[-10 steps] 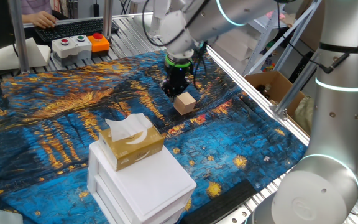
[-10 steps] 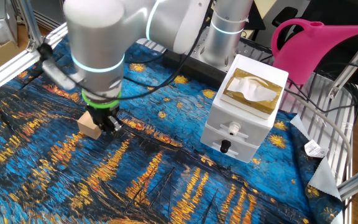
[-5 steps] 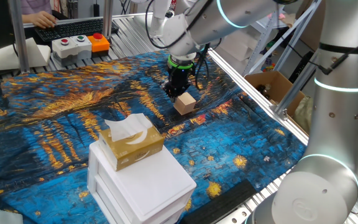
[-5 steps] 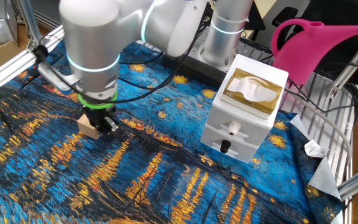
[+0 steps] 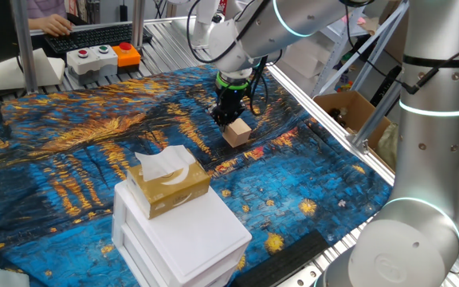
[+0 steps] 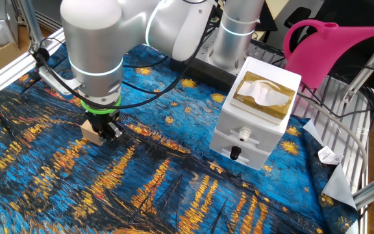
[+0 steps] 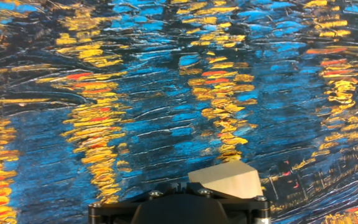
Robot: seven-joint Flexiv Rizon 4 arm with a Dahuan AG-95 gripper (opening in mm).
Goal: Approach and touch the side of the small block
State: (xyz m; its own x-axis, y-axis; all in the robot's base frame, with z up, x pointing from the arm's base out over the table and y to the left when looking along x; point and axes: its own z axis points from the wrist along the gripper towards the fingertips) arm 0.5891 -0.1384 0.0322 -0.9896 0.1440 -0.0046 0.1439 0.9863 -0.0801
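The small block [image 5: 238, 133] is a plain tan cube on the blue painted cloth. My gripper [image 5: 226, 118] points down just behind its far-left side, fingertips close to the cloth. In the other fixed view the gripper [image 6: 109, 130] stands right against the block's [image 6: 91, 132] right side, touching or nearly so. In the hand view the block [image 7: 229, 177] shows at the bottom edge, just right of my gripper [image 7: 178, 186]. The fingers look closed together, with nothing between them.
A white drawer box [image 5: 183, 231] with a tan-and-gold tissue box [image 5: 166, 182] on top stands at the near side of the cloth. A button box [image 5: 102, 57] sits at the far edge, a cardboard box [image 5: 349, 112] off the right side. A pink watering can [image 6: 330, 45] stands beyond the white box.
The arm has shifted slightly, and the gripper has settled a little closer against the block's side. The block has not visibly moved.
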